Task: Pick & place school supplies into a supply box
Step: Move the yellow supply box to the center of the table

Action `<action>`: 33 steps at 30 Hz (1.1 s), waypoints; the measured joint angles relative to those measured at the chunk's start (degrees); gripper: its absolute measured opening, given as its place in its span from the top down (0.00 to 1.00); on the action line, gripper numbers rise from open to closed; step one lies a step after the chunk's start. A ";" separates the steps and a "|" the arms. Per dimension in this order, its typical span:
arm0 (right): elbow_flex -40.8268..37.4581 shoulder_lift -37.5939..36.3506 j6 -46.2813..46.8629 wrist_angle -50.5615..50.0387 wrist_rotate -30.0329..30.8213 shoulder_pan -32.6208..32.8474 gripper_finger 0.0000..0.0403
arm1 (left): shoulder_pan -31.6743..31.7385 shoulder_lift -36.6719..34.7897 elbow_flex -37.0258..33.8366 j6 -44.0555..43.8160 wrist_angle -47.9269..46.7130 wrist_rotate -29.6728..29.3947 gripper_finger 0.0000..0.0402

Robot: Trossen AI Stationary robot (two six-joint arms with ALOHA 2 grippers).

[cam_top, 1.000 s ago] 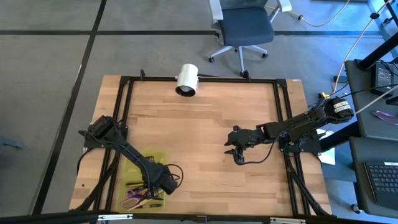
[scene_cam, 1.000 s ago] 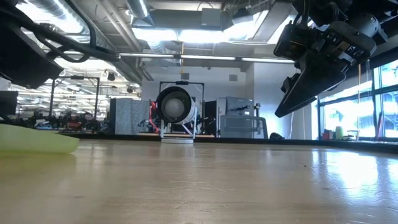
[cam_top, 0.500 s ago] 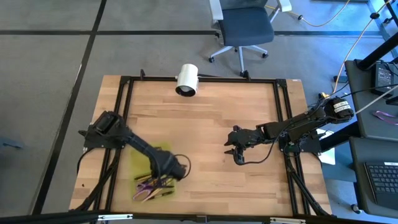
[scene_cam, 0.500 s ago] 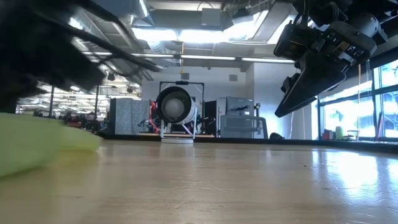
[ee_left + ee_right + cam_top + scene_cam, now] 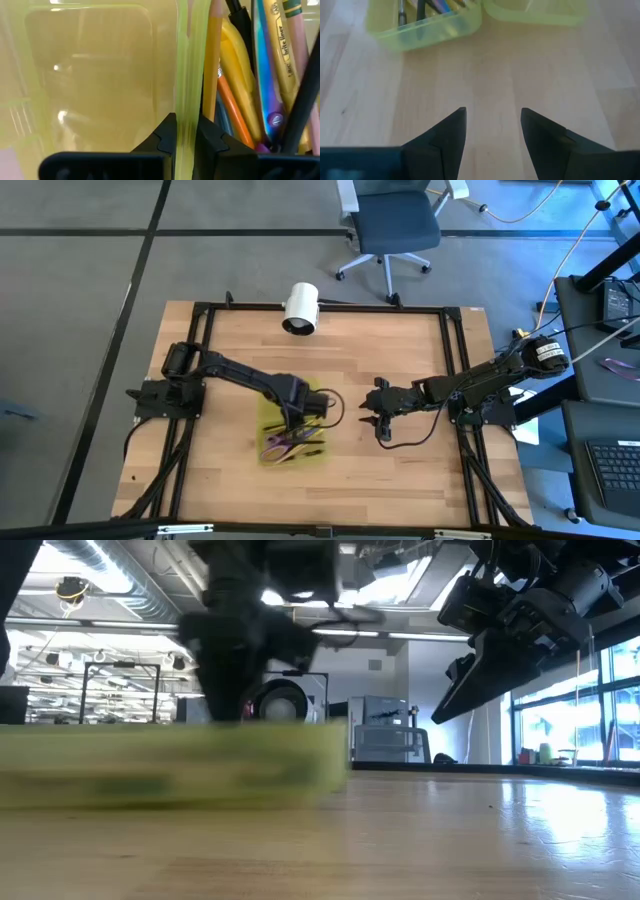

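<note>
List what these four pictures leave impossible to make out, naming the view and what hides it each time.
- Low view: the supply box is blurred, so its contents are unreadable.
- Left wrist view: the frame's edge cuts off the pens and pencils, so they cannot be counted.
- High view: the left end effector covers part of the box; the scissors show only as a purple patch.

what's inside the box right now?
The box holds purple scissors, plus pens and pencils, yellow, orange and blue among them, all in one half. The other half looks bare. The left gripper, shut on the middle wall, covers part of it.
</note>
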 joint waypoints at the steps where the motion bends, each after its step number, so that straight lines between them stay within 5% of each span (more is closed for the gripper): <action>1: -0.01 0.00 0.02 0.08 0.29 0.00 0.52 | 0.62 0.00 0.86 1.13 0.65 -0.23 0.94; 8: 0.00 0.00 2.22 0.04 0.29 0.00 0.52 | 1.02 0.02 2.78 8.77 4.24 0.45 0.94; 33: 0.00 0.00 4.55 -0.09 0.12 0.00 0.52 | -0.10 4.42 4.16 7.74 5.32 -2.21 0.91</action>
